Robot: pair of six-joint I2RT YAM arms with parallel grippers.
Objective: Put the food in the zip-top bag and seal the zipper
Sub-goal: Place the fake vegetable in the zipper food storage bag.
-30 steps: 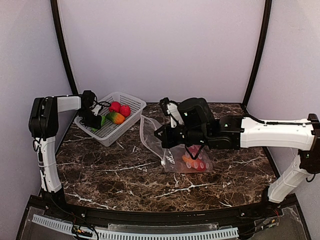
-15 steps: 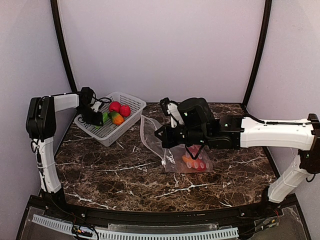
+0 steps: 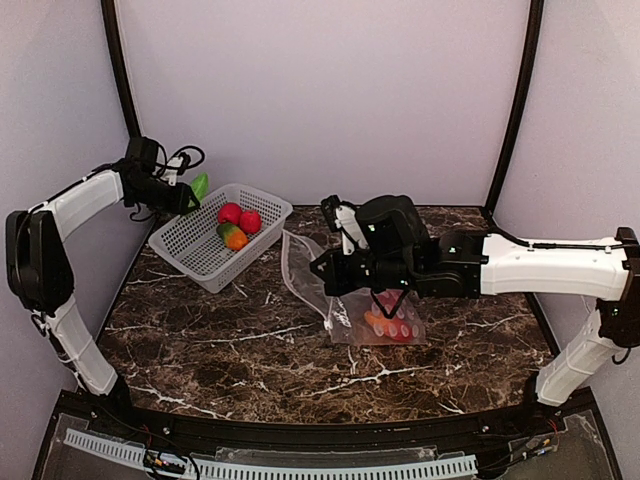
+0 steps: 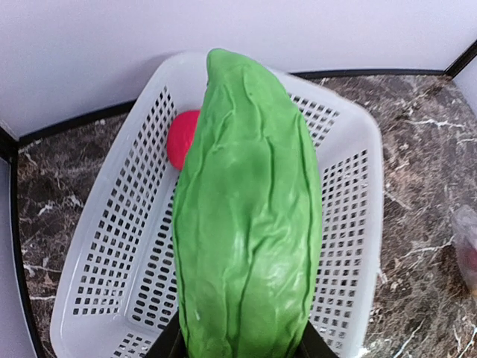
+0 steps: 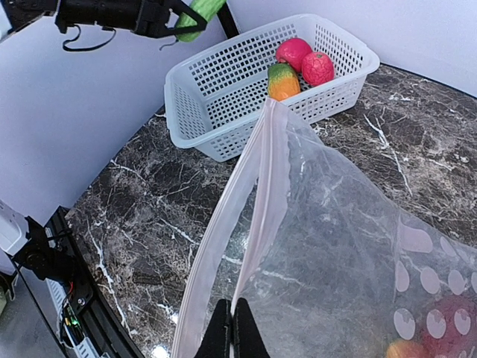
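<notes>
Above basket, left hand (gripping cucumber) has risen.

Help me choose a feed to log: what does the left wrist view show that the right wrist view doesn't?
Only the left wrist: the green cucumber-like piece close up, its ridged skin filling the frame, the basket behind it. Only the right wrist: the right gripper pinching the zip-top bag at its open mouth, the zipper strip, food inside the bag, the orange-yellow-green piece in the basket. Both: basket, green piece, a red fruit, marble table.
</notes>
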